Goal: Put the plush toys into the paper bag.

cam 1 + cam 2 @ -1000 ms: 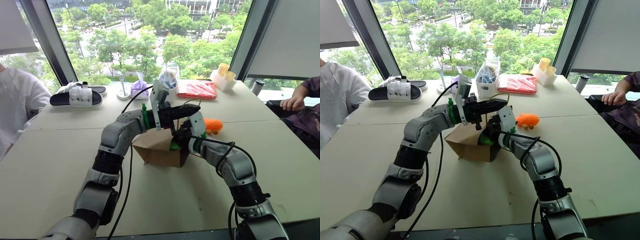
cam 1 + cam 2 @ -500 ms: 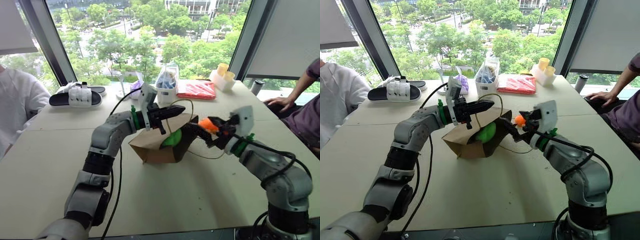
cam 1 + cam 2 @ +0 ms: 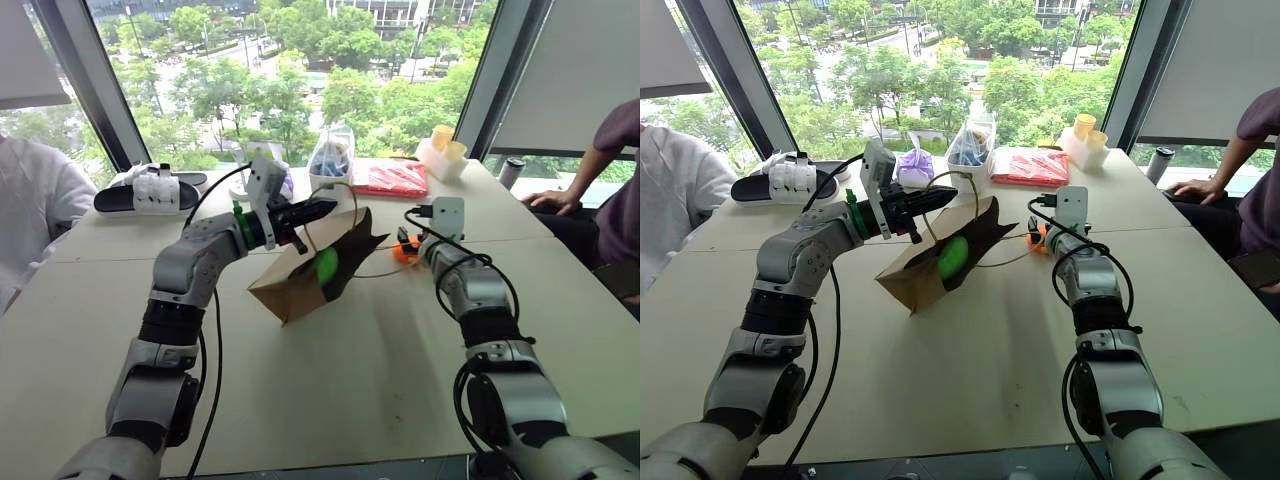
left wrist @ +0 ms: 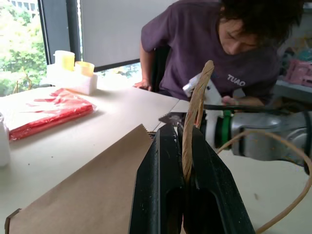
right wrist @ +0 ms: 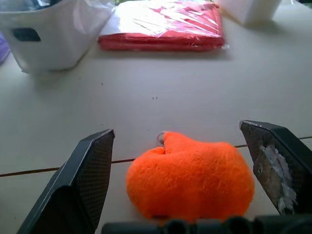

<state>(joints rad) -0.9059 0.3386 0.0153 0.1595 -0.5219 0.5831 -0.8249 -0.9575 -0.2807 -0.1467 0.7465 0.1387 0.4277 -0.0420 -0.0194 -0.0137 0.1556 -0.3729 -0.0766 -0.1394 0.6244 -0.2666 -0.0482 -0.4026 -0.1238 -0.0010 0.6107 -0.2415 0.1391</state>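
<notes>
The brown paper bag [image 3: 285,288] lies tipped on the table with its mouth facing right. My left gripper [image 3: 328,207] is shut on the bag's twine handle [image 4: 196,105] and holds the mouth up. The green plush toy [image 3: 326,265] sits inside the mouth. The orange plush toy [image 5: 191,174] lies on the table to the right of the bag. My right gripper [image 5: 176,130] is open, with one finger on each side of the orange toy and not touching it.
Along the far side of the table stand a white tub [image 3: 333,165] of bagged blue items, a red packet [image 3: 392,178], a purple pouch [image 3: 915,168], sandals [image 3: 150,190] and yellow cups [image 3: 443,145]. People sit at the left [image 3: 35,205] and right [image 3: 610,165] edges.
My right gripper left the bag's mouth, swung right and came to the orange toy, open. The green toy stayed in the bag. My left gripper pulled the handle slightly left.
</notes>
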